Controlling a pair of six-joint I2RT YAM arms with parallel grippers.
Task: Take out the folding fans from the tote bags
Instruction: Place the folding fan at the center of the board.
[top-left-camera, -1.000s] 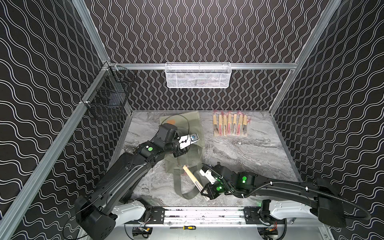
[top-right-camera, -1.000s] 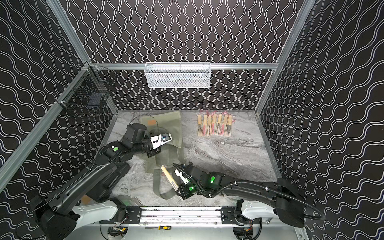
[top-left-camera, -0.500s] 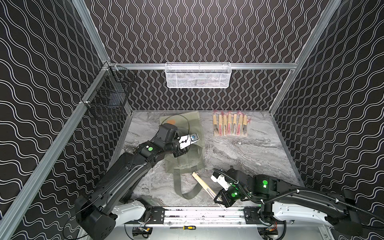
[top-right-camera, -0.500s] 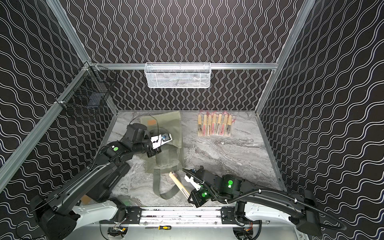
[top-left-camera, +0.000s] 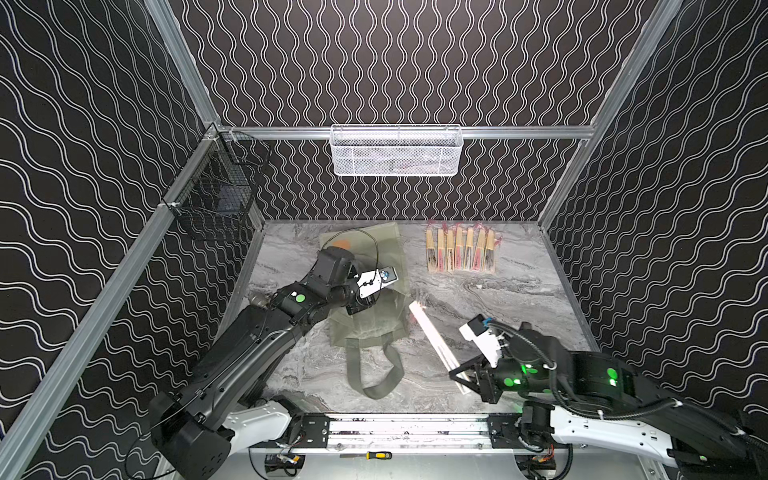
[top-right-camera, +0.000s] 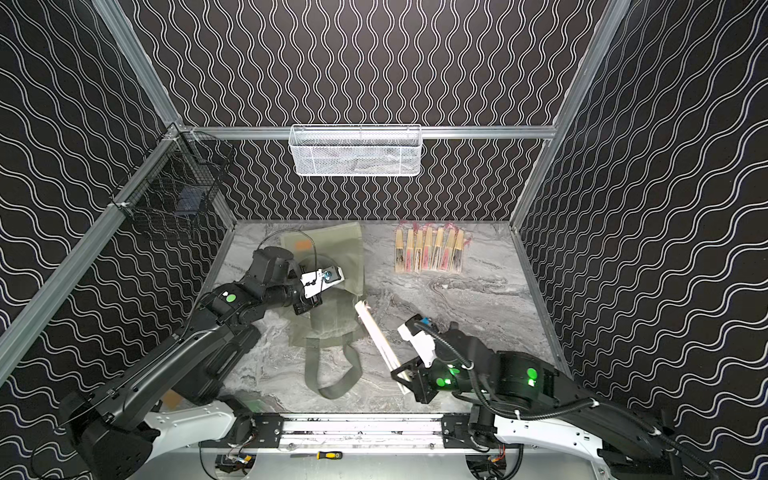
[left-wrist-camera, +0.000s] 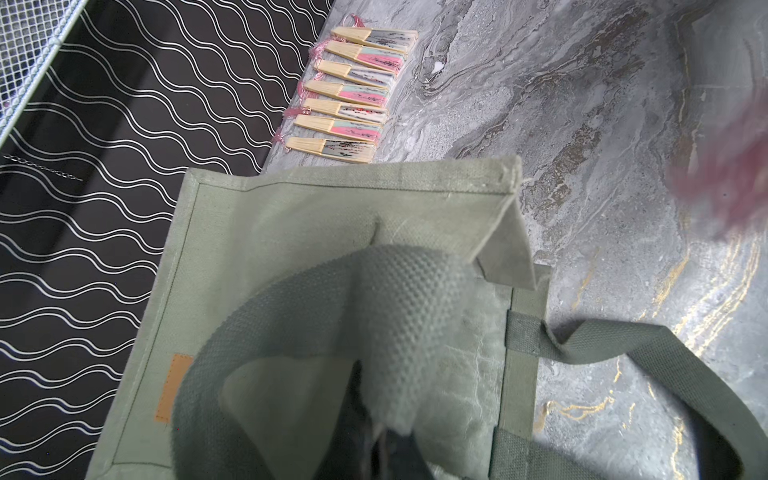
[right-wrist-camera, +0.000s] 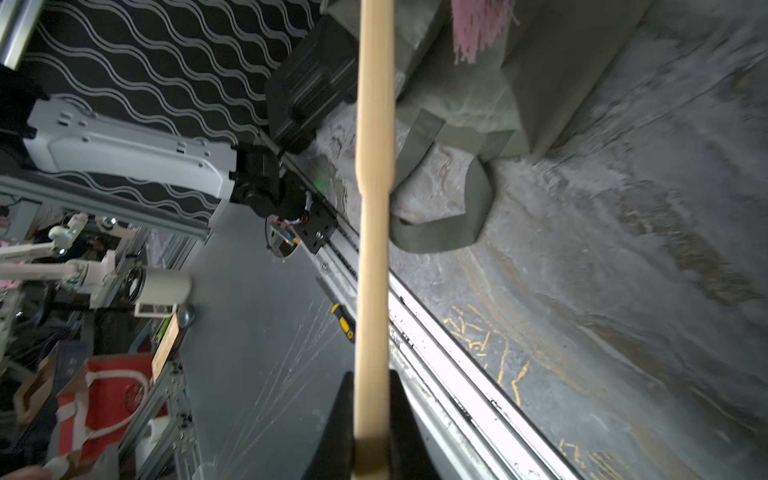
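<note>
- Grey-green fabric tote bag (top-left-camera: 392, 253) lies on the marble desk (top-left-camera: 519, 299), left of centre, with an orange mark (top-left-camera: 341, 243) near its far end and 1 strap handle (top-left-camera: 376, 388) looping toward the near edge.
- Left pincer (top-left-camera: 360, 306) sits over the bag's middle, fully closed on the bag's other strap handle. In the left wrist view the strap loops up out of it (left-wrist-camera: 386, 440).
- Right pincer (top-left-camera: 464, 374) is clamped tight on 1 end of a closed folding fan (top-left-camera: 430, 332), a slim light-wood stick.
- That fan runs diagonally from the pincer toward the bag, and its far tip is just beside the bag's right edge, outside the bag. A pink tassel (right-wrist-camera: 478, 29) hangs at that end.
- 7 more fans (top-left-camera: 459, 251) lie side by side in a neat row at the far right of the desk, well apart from the bag, tassels toward the back wall.
- White mesh basket (top-left-camera: 397, 151) hangs on the back rail, and a black wire basket (top-left-camera: 216, 199) hangs on the left rail.
</note>
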